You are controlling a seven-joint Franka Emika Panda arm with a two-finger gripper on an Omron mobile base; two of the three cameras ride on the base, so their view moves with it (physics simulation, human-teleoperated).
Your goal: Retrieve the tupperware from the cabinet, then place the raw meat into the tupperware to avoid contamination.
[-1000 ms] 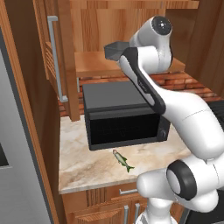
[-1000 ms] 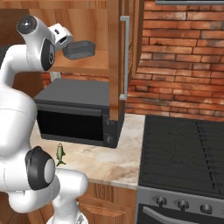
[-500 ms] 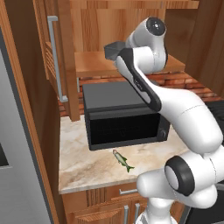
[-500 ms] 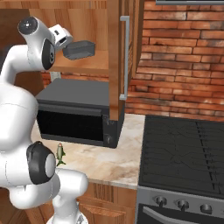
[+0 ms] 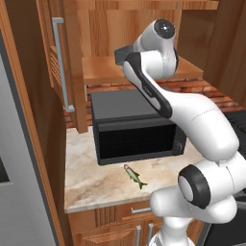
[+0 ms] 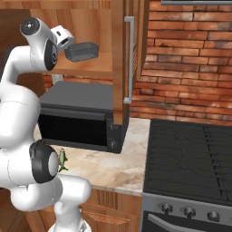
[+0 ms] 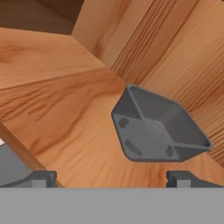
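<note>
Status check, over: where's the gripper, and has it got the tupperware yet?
Gripper open, up at the cabinet shelf. Tupperware ahead of the fingertips, not gripped. Raw meat on the counter in front of the microwave. Nothing between jaws and tub.

Arm was glossy white, rounded segments, dark grey joint discs; claw had small dark finger tips.

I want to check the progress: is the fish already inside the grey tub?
No. The fish lies on the counter in front of the microwave, while the tub sits empty on the cabinet shelf.
</note>
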